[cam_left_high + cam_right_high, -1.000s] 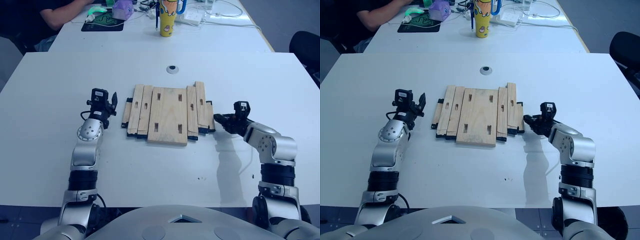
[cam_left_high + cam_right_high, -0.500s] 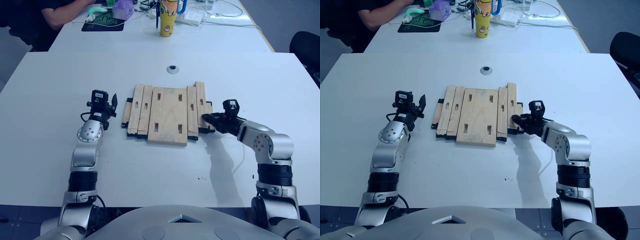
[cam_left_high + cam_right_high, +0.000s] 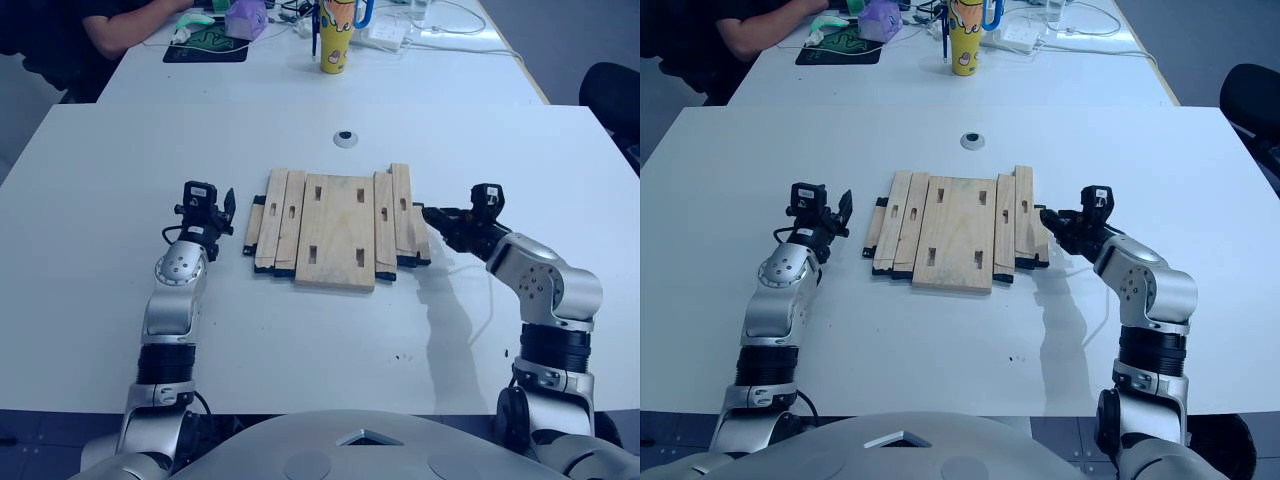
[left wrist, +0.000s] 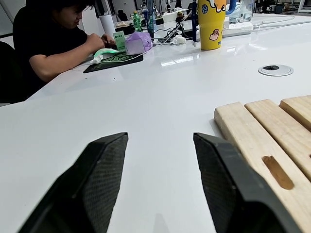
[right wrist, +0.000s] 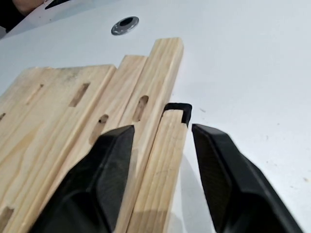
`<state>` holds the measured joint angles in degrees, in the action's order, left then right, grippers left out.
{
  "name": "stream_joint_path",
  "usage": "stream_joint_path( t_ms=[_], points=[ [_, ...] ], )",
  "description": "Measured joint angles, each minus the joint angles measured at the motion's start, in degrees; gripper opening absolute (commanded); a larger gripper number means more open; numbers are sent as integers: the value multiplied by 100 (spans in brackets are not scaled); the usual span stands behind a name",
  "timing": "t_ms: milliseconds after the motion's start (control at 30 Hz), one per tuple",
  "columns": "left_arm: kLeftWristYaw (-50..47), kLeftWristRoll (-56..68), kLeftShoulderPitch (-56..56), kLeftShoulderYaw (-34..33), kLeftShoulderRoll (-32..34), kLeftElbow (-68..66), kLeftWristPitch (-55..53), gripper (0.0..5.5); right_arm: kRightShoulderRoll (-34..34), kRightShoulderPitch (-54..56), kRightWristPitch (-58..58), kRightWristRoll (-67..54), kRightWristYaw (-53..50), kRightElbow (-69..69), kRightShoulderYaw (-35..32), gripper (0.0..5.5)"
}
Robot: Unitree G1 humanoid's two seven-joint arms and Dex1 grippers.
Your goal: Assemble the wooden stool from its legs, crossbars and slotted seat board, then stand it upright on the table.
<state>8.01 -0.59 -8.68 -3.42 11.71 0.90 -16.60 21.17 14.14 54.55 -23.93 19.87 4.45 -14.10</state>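
Note:
The slotted seat board (image 3: 336, 230) lies flat at the table's middle, with wooden legs and crossbars packed against its left side (image 3: 278, 220) and right side (image 3: 398, 212). My left gripper (image 3: 225, 210) hovers just left of the left pieces, open and holding nothing; the left wrist view shows its fingers (image 4: 97, 184) apart with a slotted piece (image 4: 262, 141) ahead. My right gripper (image 3: 435, 218) is open at the right edge of the pile. In the right wrist view its fingers (image 5: 114, 165) straddle the outermost short piece (image 5: 163, 160), which has a black end cap.
A round cable grommet (image 3: 345, 137) sits in the table behind the wood. A second table beyond holds a yellow cup (image 3: 337, 35), a black mat (image 3: 205, 45) and cables, with a person seated there. A dark chair (image 3: 615, 95) stands at the far right.
My right gripper went in towards the right-hand pieces, then shifted back to the right and slightly farther away along the pile's edge. The left arm and the wood have not moved.

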Motion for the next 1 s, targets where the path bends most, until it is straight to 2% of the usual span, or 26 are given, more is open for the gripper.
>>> stream_joint_path(
  t_ms=[133, 700, 1000],
  points=[
    [3, 1, 0, -1, 0, 2, 0, 251, 86, -144, -40, 165, 19, -46, 280, 222],
    [10, 4, 0, -3, 0, 18, -2, 251, 236, -208, 51, 233, 117, 46, 552, 222],
    [10, 26, 4, -6, 0, 49, -4, 251, -2, -183, 98, 48, -129, -89, -17, 222]
  ],
)
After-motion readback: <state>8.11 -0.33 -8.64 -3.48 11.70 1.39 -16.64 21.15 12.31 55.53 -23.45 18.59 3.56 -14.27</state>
